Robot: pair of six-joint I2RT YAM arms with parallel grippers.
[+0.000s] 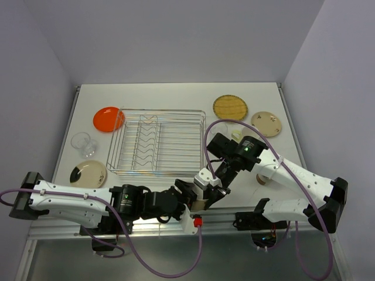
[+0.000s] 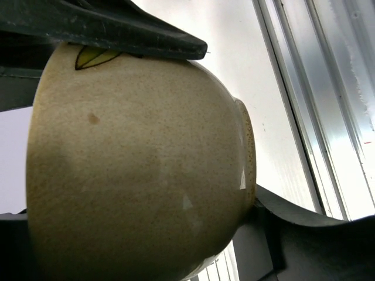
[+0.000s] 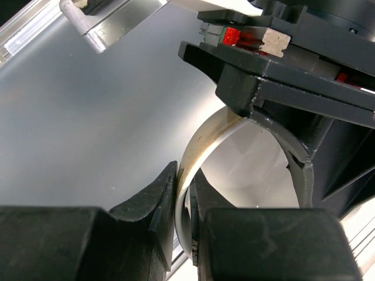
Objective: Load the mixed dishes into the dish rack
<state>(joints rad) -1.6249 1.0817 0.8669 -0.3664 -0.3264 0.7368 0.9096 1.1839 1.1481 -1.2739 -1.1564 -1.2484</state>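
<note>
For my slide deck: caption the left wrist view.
Speckled beige bowl gripped sideways by the left gripper, white table behind.

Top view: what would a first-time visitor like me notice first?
Both arms meet at the table's near edge over one beige bowl: the left gripper spans its body, the right gripper pinches its rim. Behind them sits the silver dish rack, with a bright orange plate at its far-left corner.
</note>
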